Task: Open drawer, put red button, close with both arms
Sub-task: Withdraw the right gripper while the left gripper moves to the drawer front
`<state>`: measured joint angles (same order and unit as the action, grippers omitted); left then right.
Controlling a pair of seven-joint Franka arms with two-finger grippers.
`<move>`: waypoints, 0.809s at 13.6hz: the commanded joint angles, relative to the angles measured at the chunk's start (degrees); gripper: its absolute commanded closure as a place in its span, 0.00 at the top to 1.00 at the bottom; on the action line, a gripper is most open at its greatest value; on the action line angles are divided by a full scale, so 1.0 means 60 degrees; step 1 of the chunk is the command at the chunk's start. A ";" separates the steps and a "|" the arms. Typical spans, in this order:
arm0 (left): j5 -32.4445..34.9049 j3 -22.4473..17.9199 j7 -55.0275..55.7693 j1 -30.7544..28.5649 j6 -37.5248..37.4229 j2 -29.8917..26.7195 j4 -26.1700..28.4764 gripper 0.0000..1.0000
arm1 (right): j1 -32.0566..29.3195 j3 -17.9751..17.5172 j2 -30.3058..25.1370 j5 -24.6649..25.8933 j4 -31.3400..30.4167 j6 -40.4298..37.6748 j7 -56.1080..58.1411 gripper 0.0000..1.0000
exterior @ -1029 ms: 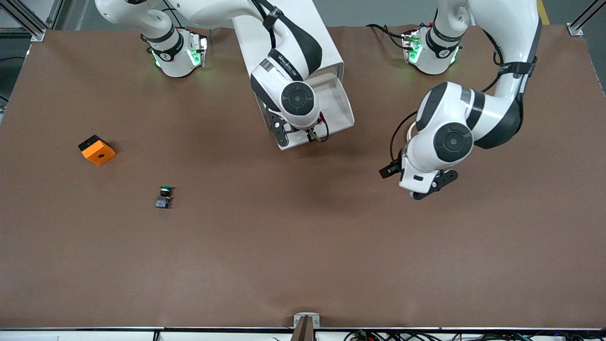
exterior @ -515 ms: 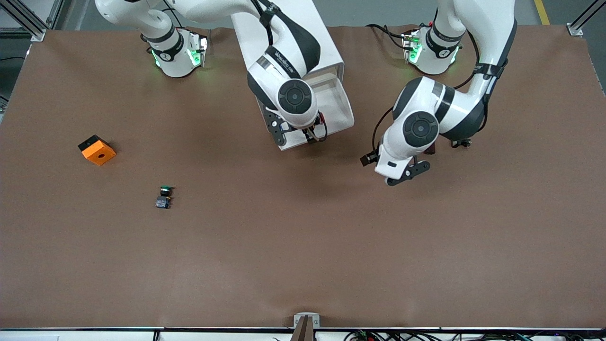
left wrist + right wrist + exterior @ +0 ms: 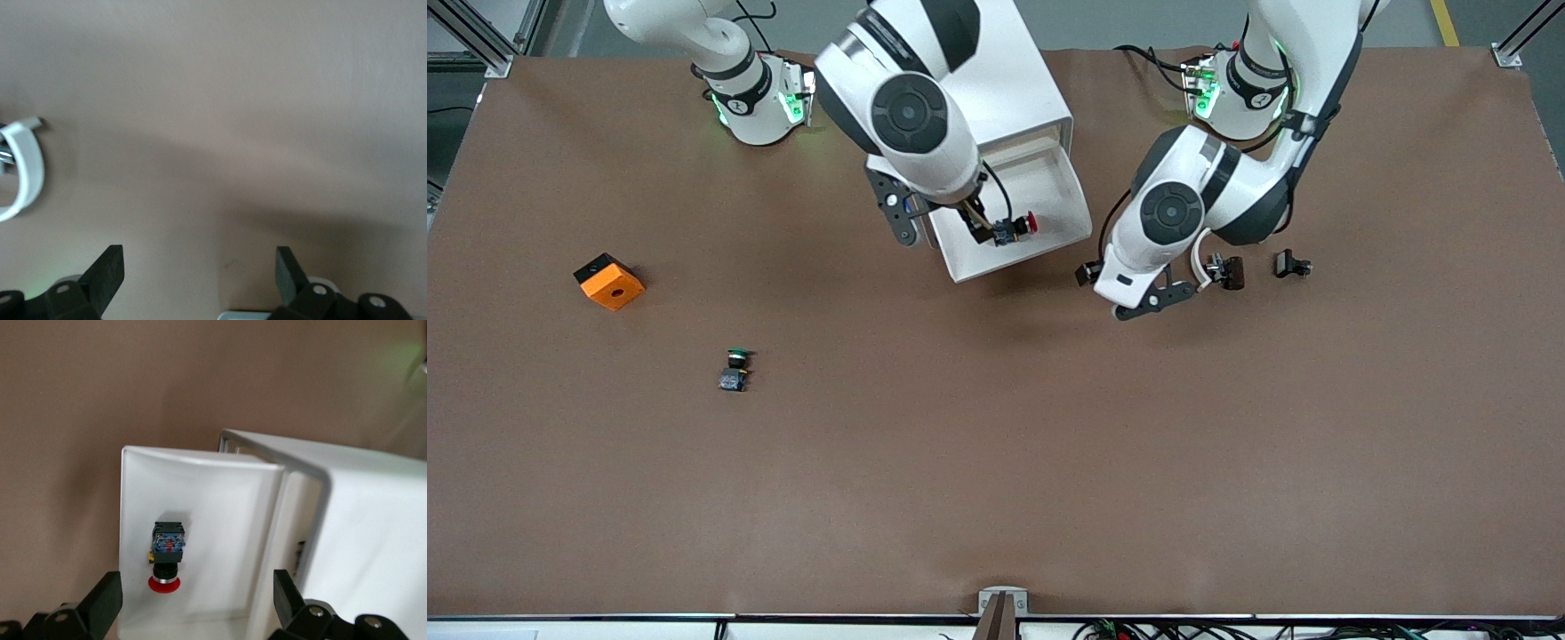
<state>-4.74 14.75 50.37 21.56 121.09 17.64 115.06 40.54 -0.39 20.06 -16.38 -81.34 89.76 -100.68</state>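
Observation:
The drawer (image 3: 1082,229) stands pulled out of the white cabinet (image 3: 1014,80) toward the front camera. The red button (image 3: 1017,224) lies on its side on the drawer floor, also in the right wrist view (image 3: 166,559). My right gripper (image 3: 199,585) hangs over the drawer (image 3: 133,513), open and empty, with a finger on either side of the button and clear of it. My left gripper (image 3: 200,257) is open and empty over bare table. The left arm's wrist (image 3: 1143,271) is beside the drawer, toward the left arm's end.
A green-capped switch (image 3: 735,369) and an orange cube (image 3: 609,281) lie toward the right arm's end. Two small black pieces (image 3: 1292,264) sit by the left arm, one (image 3: 1227,270) at a white curved band (image 3: 27,173).
My right arm has lifted up from the drawer, and the red button now shows lying in it. My left arm has swung in toward the cabinet.

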 commanded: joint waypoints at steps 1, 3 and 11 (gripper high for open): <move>-0.0306 0.0513 0.0072 -0.0063 0.0239 -0.0273 0.0394 1.00 | -0.0967 -0.0096 -0.1055 0.0122 -0.0271 -0.0996 0.1876 1.00; -0.0528 0.0865 0.0159 -0.0063 0.0239 -0.0346 0.0540 1.00 | -0.1888 -0.0110 -0.1627 0.0108 -0.0316 -0.1627 0.3617 1.00; -0.0572 0.2695 0.1155 -0.0122 0.0239 -0.0318 0.0937 1.00 | -0.6312 -0.0096 -0.2420 0.0340 -0.0754 -0.3066 1.1644 1.00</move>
<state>-6.87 28.20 56.28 21.51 121.71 17.39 119.06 8.29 0.37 7.31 -15.60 -82.77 71.07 -40.11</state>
